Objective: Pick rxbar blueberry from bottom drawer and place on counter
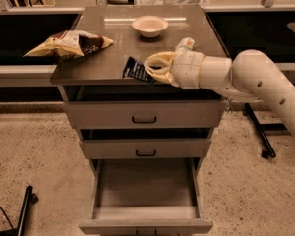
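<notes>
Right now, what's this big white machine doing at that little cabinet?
It's a robot moving a snack. Its arm reaches in from the right, and its end effector is closed on the rxbar blueberry, a small dark bar, at the front edge of the counter. Whether the bar touches the surface yet is unclear. The bottom drawer stands open, with nothing visible inside. A chip bag, a bowl and a can also sit on the counter.

Speckled beige floor (44,151) lies below the gripper (150,71), which hangs mid-frame; dark-recessed benches (19,72) flank it; a black stand base (260,132) sits lower right.
</notes>
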Controlling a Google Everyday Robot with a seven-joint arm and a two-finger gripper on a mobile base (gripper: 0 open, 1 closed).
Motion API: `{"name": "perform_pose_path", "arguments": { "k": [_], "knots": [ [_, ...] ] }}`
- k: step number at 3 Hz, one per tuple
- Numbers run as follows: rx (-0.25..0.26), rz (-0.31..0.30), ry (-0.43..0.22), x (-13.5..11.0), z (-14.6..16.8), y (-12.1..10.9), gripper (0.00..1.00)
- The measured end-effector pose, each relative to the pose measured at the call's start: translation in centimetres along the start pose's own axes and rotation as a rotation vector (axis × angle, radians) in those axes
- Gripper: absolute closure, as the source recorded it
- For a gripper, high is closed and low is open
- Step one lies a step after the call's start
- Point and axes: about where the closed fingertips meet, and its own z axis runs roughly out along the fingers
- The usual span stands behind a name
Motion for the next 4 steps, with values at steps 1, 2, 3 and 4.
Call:
{"name": "perform_pose_path", "arguments": {
  "k": [1,2,3,4],
  "knots": [
    [0.036,0.046,-0.003,0.5,0.9,-1.9,1.0],
    [0.079,0.086,-0.003,-1.4,-0.5,-5.1,1.0],
    [0.131,0.121,0.028,-2.9,-1.1,-7.8,1.0],
    [0.144,0.162,0.053,-3.7,-0.8,-10.0,1.0]
  ]
}}
